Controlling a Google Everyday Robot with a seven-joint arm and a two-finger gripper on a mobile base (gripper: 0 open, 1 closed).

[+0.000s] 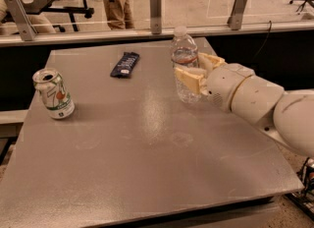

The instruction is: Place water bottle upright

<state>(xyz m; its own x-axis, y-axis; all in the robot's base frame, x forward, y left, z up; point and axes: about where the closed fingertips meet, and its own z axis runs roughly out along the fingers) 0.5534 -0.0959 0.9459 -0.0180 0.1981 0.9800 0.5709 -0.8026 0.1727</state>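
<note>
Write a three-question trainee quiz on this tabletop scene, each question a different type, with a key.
1. True or false: the water bottle lies on its side.
2. Multiple choice: the gripper is at A) the soda can, B) the water bottle, C) the dark snack wrapper.
3. Fill in: the soda can stands near the table's ____ edge in the camera view.

Key: 1 false, it stands upright; 2 B, its fingers flank the bottle's right side; 3 left.
</note>
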